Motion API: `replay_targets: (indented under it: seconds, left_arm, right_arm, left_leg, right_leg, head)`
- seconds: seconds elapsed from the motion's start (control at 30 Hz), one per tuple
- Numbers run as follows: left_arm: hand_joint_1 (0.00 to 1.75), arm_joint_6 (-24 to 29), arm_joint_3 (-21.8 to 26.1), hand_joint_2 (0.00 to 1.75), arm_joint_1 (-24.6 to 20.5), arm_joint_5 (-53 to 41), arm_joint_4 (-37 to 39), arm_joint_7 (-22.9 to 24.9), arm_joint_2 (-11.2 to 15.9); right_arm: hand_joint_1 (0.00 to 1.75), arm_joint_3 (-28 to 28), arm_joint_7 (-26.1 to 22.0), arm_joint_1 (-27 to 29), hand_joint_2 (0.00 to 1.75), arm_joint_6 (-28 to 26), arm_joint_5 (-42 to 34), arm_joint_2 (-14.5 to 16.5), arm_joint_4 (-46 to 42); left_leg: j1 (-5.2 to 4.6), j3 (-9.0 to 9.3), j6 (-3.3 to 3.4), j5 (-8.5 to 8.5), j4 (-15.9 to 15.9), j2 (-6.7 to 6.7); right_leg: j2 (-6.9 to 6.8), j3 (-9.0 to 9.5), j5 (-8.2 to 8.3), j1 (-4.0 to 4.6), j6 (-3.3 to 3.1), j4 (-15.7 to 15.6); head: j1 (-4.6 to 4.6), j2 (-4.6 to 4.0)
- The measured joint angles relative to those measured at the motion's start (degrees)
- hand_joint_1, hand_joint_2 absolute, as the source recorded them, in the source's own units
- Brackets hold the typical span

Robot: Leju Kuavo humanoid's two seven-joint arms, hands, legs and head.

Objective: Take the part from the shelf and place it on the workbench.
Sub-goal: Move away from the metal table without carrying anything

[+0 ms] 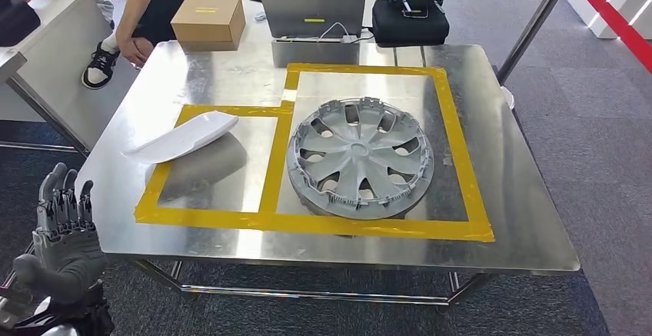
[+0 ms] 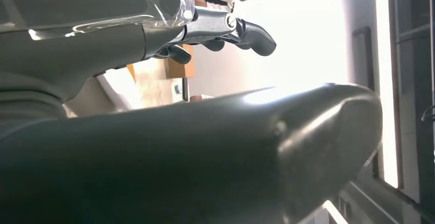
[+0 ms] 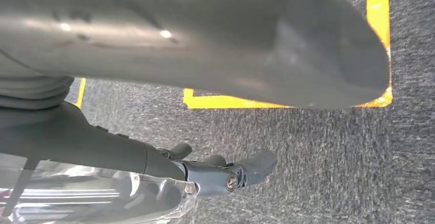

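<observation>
White part (image 1: 184, 138) on workbench (image 1: 507, 197), near empty left hand (image 1: 65, 236)

Shiny steel table (image 1: 231, 74) marked with yellow tape (image 1: 277, 159), grey carpet floor (image 1: 592, 144), cardboard box (image 1: 208, 21), laptop (image 1: 311, 11) and black case (image 1: 410, 22) on the white desk (image 1: 254, 1) behind, seated people (image 1: 146, 5), bright window light (image 2: 308, 29)

lab: taped steel workbench (image 1: 507, 221), laptop (image 1: 312, 11), carpet (image 1: 600, 121)
</observation>
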Motion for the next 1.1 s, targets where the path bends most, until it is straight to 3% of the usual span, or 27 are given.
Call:
replay_targets:
  seconds: [0.07, 0.13, 0.17, 0.2, 0.23, 0.27, 0.3, 0.37, 0.4, 0.47, 0.5, 0.53, 0.57, 0.63, 0.67, 0.7, 0.73, 0.77, 0.83, 0.87, 0.9, 0.93, 1.0, 1.03, 1.1]
  left_arm:
    - [0.00, 0.0, -0.2, 0.00, 0.3, -0.2, 1.2, 0.0, 0.3]
    - [0.00, 0.0, -0.4, 0.00, 0.5, -0.8, 2.9, 0.0, 0.5]
    - [0.00, 0.0, -0.6, 0.00, 0.7, -1.1, 3.7, 0.0, 0.6]
    - [0.00, 0.0, -0.7, 0.00, 0.8, -1.3, 4.6, 0.0, 0.6]
    - [0.00, 0.0, -0.8, 0.00, 0.9, -1.4, 5.5, 0.0, 0.6]
    - [0.00, 0.0, -1.0, 0.00, 0.9, -1.6, 6.3, 0.0, 0.6]
    - [0.00, 0.0, -1.1, 0.00, 0.8, -1.7, 7.2, 0.0, 0.7]
    - [0.00, 0.1, -1.5, 0.00, 0.5, -1.9, 9.1, 0.0, 0.9]
    - [0.00, 0.3, -1.6, 0.00, 0.2, -1.9, 10.3, 0.0, 1.1]
    - [0.00, 0.5, -2.0, 0.00, -0.2, -2.0, 13.2, 0.0, 1.5]
    - [0.00, 0.6, -2.1, 0.00, -0.5, -2.1, 14.8, 0.0, 1.6]
    - [0.00, 0.7, -2.2, 0.00, -0.8, -2.2, 16.5, 0.0, 1.8]
    - [0.00, 0.9, -2.3, 0.00, -1.1, -2.3, 18.2, 0.0, 1.9]
    - [0.00, 1.5, -2.5, 0.00, -1.6, -2.4, 21.6, 0.0, 2.2]
    - [0.00, 1.8, -2.6, 0.00, -1.7, -2.5, 23.3, 0.0, 2.3]
    - [0.00, 1.9, -2.6, 0.00, -1.7, -2.4, 25.0, 0.3, 2.5]
    - [0.00, 2.0, -2.7, 0.00, -1.8, -2.4, 26.6, 0.7, 2.6]
    - [0.00, 2.2, -2.7, 0.00, -2.1, -2.6, 28.6, 1.0, 2.8]
    - [0.00, 3.2, -3.1, 0.00, -2.9, -3.7, 33.3, 1.0, 3.2]
    - [0.00, 3.8, -3.3, 0.00, -3.3, -4.2, 35.6, 0.7, 3.3]
    - [0.00, 4.4, -3.6, 0.00, -3.6, -4.3, 37.6, 0.6, 3.4]
    - [0.00, 5.0, -4.0, 0.00, -3.8, -3.9, 39.3, 0.4, 3.5]
    - [0.00, 6.1, -5.1, 0.00, -4.5, -3.5, 43.3, 0.3, 3.9]
    - [0.00, 6.3, -5.7, 0.00, -5.0, -3.8, 46.0, 0.3, 4.1]
    - [0.00, 5.6, -6.4, 0.00, -6.5, -5.2, 53.2, 0.3, 4.4]
  right_arm:
    - [0.00, 0.0, -0.6, -0.1, 0.00, 0.1, 0.0, 0.3, 0.0]
    - [0.00, 0.1, -1.1, -0.2, 0.00, 0.2, 0.0, 0.4, 0.0]
    - [0.00, 0.1, -1.3, -0.2, 0.00, 0.3, 0.0, 0.5, 0.0]
    - [0.00, 0.1, -1.4, -0.2, 0.00, 0.3, 0.0, 0.6, 0.0]
    - [0.00, 0.2, -1.5, -0.2, 0.00, 0.4, 0.0, 0.6, 0.0]
    - [0.00, 0.2, -1.5, -0.2, 0.00, 0.4, 0.0, 0.6, 0.0]
    - [0.00, 0.2, -1.5, -0.2, 0.00, 0.4, -0.1, 0.7, 0.0]
    - [0.00, 0.3, -1.5, -0.3, 0.00, 0.4, -0.4, 0.7, 0.0]
    - [0.00, 0.4, -1.5, -0.3, 0.00, 0.4, -0.6, 0.7, 0.0]
    - [0.00, 0.4, -1.5, -0.3, 0.00, 0.4, -0.8, 0.8, 0.0]
    - [0.00, 0.4, -1.5, -0.3, 0.00, 0.4, -0.8, 0.8, 0.0]
    - [0.00, 0.4, -1.5, -0.2, 0.00, 0.4, -0.8, 0.9, 0.0]
    - [0.00, 0.5, -1.5, -0.1, 0.00, 0.4, -0.8, 0.9, 0.0]
    - [0.00, 0.7, -1.7, 0.0, 0.00, 0.4, -0.6, 1.0, 0.0]
    - [0.00, 0.8, -1.8, 0.0, 0.00, 0.4, -0.4, 1.0, 0.0]
    - [0.00, 0.9, -1.9, 0.0, 0.00, 0.4, -0.4, 1.0, 0.0]
    - [0.00, 1.1, -1.9, 0.0, 0.00, 0.4, -0.8, 1.0, 0.0]
    - [0.00, 1.5, -1.9, 0.0, 0.00, 0.3, -1.5, 1.0, 0.0]
    - [0.00, 2.4, -2.0, -0.2, 0.00, 0.3, -3.0, 0.9, 0.0]
    - [0.00, 2.9, -2.0, -0.3, 0.00, 0.2, -3.3, 0.8, 0.0]
    - [0.00, 3.2, -2.0, -0.5, 0.00, 0.2, -3.5, 0.7, 0.0]
    - [0.00, 3.5, -2.0, -0.5, 0.00, 0.2, -3.6, 0.7, 0.0]
    - [0.00, 3.9, -1.9, -0.5, 0.00, 0.3, -3.5, 0.9, 0.0]
    - [0.00, 4.0, -1.9, -0.4, 0.00, 0.4, -3.5, 1.0, 0.1]
    - [0.00, 4.2, -1.5, -0.4, 0.00, 0.8, -3.2, 1.3, 0.1]
  left_leg:
    - [0.28, -1.38, -0.70, -4.03, 3.6, -0.17]
    - [0.59, -3.29, -1.24, -9.18, 10.5, -0.23]
    - [0.75, -3.79, -1.39, -10.38, 13.4, -0.23]
    - [0.90, -3.57, -1.47, -10.30, 15.0, -0.22]
    - [1.04, -2.35, -1.48, -9.07, 14.5, -0.22]
    - [1.14, -0.13, -1.44, -7.40, 12.1, -0.22]
    - [1.22, 2.89, -1.37, -6.13, 8.2, -0.23]
    - [1.11, 8.65, -1.08, -5.72, -0.1, -0.35]
    - [0.97, 10.05, -0.88, -6.16, -2.6, -0.44]
    - [0.73, 9.91, -0.05, -6.21, -3.8, -0.54]
    - [0.72, 9.32, 0.52, -5.74, -3.8, -0.41]
    - [0.72, 8.69, 1.19, -5.07, -3.8, -0.27]
    - [0.74, 7.92, 1.77, -4.31, -3.8, -0.10]
    - [0.45, 6.17, 2.39, -2.84, -3.8, 0.09]
    - [0.27, 5.32, 2.50, -2.13, -3.7, 0.18]
    - [0.11, 4.48, 2.55, -1.44, -3.6, 0.26]
    - [-0.01, 3.61, 2.56, -0.81, -3.4, 0.32]
    - [-0.10, 2.79, 2.51, -0.24, -3.1, 0.35]
    - [-0.24, 1.26, 2.26, 0.69, -2.4, 0.36]
    - [-0.31, 0.68, 2.05, 1.11, -2.1, 0.38]
    - [-0.34, 0.21, 1.79, 1.53, -1.9, 0.43]
    - [-0.35, -0.21, 1.50, 2.01, -1.7, 0.48]
    - [-0.33, -0.97, 0.85, 2.61, -1.6, 0.37]
    - [-0.26, -1.49, 0.43, 1.69, -1.0, 0.17]
    - [0.11, -3.06, -0.48, -3.23, 3.2, -0.20]
  right_leg:
    - [-0.23, -1.16, 1.14, -0.18, -0.73, -0.1]
    - [-0.33, -2.70, 2.33, -0.18, -0.91, 0.0]
    - [-0.37, -3.53, 2.97, -0.18, -0.86, 0.0]
    - [-0.39, -4.35, 3.62, -0.18, -0.76, 0.0]
    - [-0.40, -5.12, 4.26, -0.19, -0.61, 0.1]
    - [-0.40, -5.81, 4.88, -0.21, -0.43, 0.1]
    - [-0.39, -6.34, 5.45, -0.23, -0.20, 0.1]
    - [-0.36, -7.12, 6.56, -0.12, 0.45, 0.2]
    - [-0.37, -7.38, 7.12, -0.10, 0.84, 0.2]
    - [-0.39, -7.79, 8.18, -0.22, 1.69, -0.1]
    - [-0.37, -8.12, 7.95, -0.36, 2.02, 0.1]
    - [-0.34, -8.66, 6.64, -0.44, 2.25, 1.0]
    - [-0.28, -9.51, 4.13, -0.45, 2.38, 3.2]
    - [-0.20, -11.43, -1.99, -0.33, 2.44, 10.4]
    - [-0.18, -12.02, -3.75, -0.26, 2.42, 14.1]
    - [-0.17, -11.92, -4.00, -0.20, 2.32, 16.6]
    - [-0.17, -10.89, -2.98, -0.13, 2.13, 17.2]
    - [-0.17, -8.80, -1.33, -0.02, 1.86, 15.6]
    - [-0.13, -2.39, 0.67, 0.35, 1.18, 7.4]
    - [-0.11, 0.43, 0.50, 0.52, 0.92, 3.1]
    - [-0.10, 2.13, -0.06, 0.70, 0.74, 0.0]
    - [-0.10, 2.69, -0.50, 0.87, 0.58, -1.6]
    - [-0.22, 1.76, 0.06, 0.79, -0.09, -2.0]
    - [-0.31, 1.11, 0.68, 0.66, -0.58, -2.1]
    - [-0.48, -0.41, 2.10, 0.40, -1.19, -2.2]
  head:
    - [-0.25, 0.00]
    - [-0.45, 0.00]
    - [-0.45, 0.00]
    - [-0.46, 0.00]
    - [-0.45, 0.00]
    - [-0.47, 0.00]
    - [-0.48, 0.00]
    - [-0.47, 0.00]
    - [-0.48, 0.00]
    - [-0.46, 0.00]
    - [-0.47, 0.00]
    - [-0.36, 0.00]
    - [-0.28, 0.00]
    - [-0.11, 0.00]
    - [-0.12, 0.00]
    - [-0.13, 0.00]
    - [-0.15, 0.00]
    - [-0.15, 0.00]
    - [-0.14, 0.00]
    - [-0.18, 0.00]
    - [-0.17, 0.00]
    - [-0.19, 0.00]
    - [-0.07, 0.00]
    - [-0.14, 0.00]
    - [-0.33, 0.00]
